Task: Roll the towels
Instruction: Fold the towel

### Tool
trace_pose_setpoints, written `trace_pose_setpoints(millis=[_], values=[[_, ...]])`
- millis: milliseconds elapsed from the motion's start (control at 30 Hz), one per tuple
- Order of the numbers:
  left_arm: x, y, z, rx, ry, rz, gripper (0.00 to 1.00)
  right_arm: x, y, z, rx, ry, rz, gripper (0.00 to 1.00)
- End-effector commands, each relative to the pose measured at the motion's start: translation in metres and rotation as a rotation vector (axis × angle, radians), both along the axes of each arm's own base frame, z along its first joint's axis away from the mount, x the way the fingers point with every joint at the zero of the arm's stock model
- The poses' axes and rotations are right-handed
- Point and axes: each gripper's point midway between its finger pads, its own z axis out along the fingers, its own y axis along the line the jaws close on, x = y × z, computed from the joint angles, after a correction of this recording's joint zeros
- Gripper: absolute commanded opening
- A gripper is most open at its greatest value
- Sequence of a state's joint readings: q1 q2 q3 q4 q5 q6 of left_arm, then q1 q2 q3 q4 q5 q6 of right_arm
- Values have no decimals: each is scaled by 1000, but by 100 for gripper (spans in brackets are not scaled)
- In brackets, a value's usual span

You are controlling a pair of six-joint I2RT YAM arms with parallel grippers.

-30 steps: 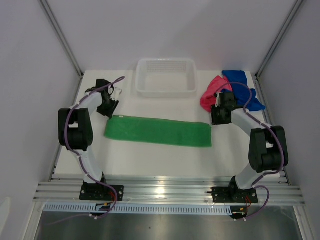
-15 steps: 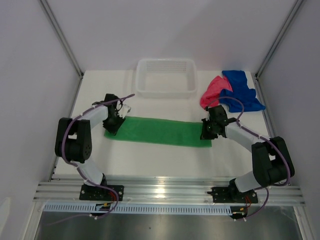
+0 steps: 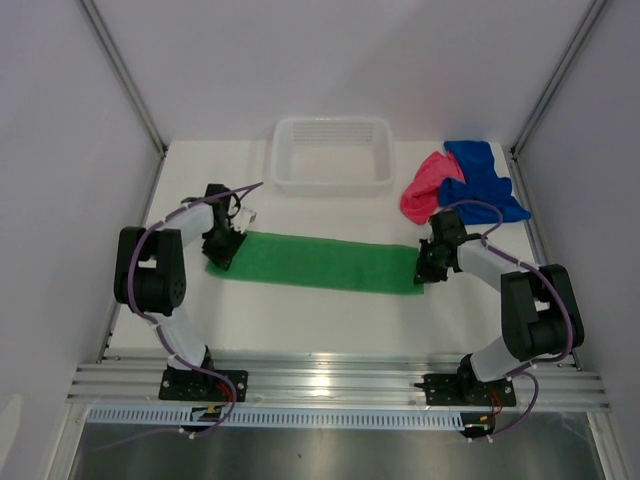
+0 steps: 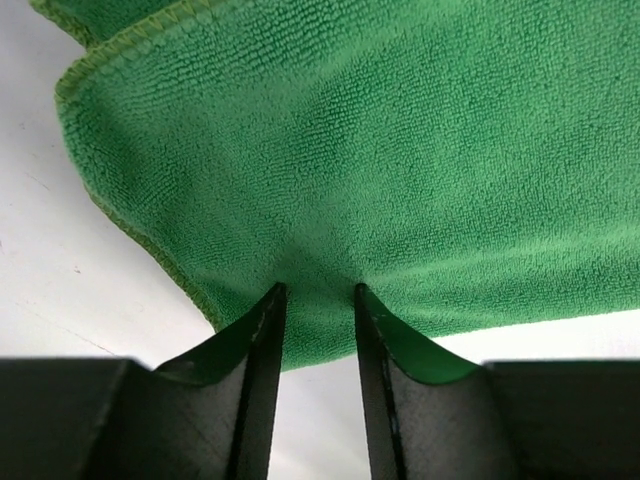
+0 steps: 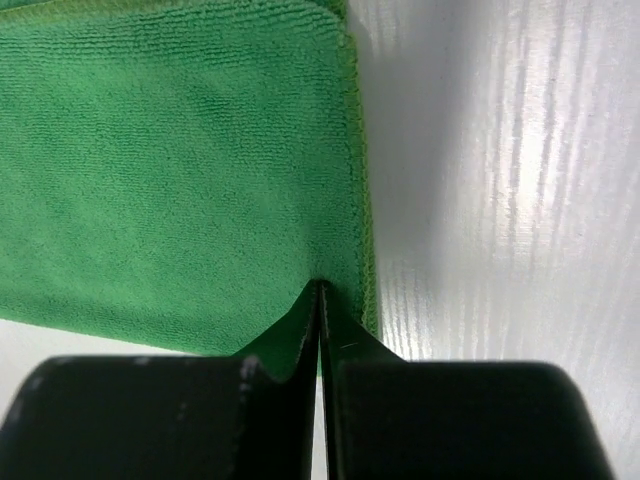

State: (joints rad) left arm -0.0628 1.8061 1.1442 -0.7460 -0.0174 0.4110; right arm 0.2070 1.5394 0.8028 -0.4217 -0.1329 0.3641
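The green towel (image 3: 315, 262) lies flat as a long strip across the table's middle. My left gripper (image 3: 222, 252) is at its left end. In the left wrist view the jaws (image 4: 318, 290) stand narrowly apart over the green towel (image 4: 400, 150), pinching nothing. My right gripper (image 3: 425, 268) is at the strip's right end. Its jaws (image 5: 320, 285) are shut tight, tips down on the green towel (image 5: 170, 170) just inside its hemmed edge. Whether cloth is caught there I cannot tell. The pink-red towel (image 3: 425, 185) and blue towel (image 3: 480, 180) lie crumpled at the back right.
A white slotted basket (image 3: 330, 185) stands at the back centre, behind the green strip. White walls with metal posts close in the table on both sides. The arm bases are bolted to the rail at the near edge.
Both grippers came down from behind the towel onto its two ends. The right jaws closed fully and the left jaws narrowed over the cloth.
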Motion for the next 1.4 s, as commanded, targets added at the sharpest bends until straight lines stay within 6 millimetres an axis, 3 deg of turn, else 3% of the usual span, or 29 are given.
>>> trace_pose_setpoints(millis=[0, 67, 100, 233, 300, 367, 400, 567, 667, 867, 1033, 1200, 1300, 1367], values=[[-22, -7, 0, -65, 59, 3, 39, 6, -18, 11, -91, -16, -9, 4], [-20, -16, 8, -114, 32, 2, 40, 10, -22, 24, -106, -33, -15, 10], [-19, -18, 11, -124, 22, 6, 41, 12, -22, 36, -103, -65, -17, 21], [-19, -23, 26, -157, -19, -2, 43, 5, -28, 58, -100, -109, -77, 42], [-20, -25, 30, -178, -29, -3, 45, -8, -25, 50, -65, -83, -97, 52], [-21, -26, 35, -200, -37, -9, 46, -13, -17, 43, -6, -76, -138, 55], [-20, -26, 37, -206, -39, -7, 47, -24, -17, 30, 2, -42, -157, 57], [-17, -17, 30, -202, -26, 12, 47, -25, -14, 8, 59, -47, -248, 59], [-17, -2, 20, -199, -18, 52, 46, -27, -14, -8, 73, -7, -261, 56], [-18, 4, 11, -182, -7, 70, 45, -32, -14, -17, 98, -3, -294, 50], [-21, 5, 10, -182, 4, 71, 45, -38, -21, 1, 75, -20, -279, 49], [-21, 3, 10, -191, 7, 81, 45, -38, -34, 45, 15, -100, -270, 50], [-21, 3, 9, -192, 9, 84, 45, -30, -34, 67, 24, -168, -265, 52], [-22, 4, 7, -188, 13, 80, 45, -23, -31, 68, 40, -182, -264, 54]])
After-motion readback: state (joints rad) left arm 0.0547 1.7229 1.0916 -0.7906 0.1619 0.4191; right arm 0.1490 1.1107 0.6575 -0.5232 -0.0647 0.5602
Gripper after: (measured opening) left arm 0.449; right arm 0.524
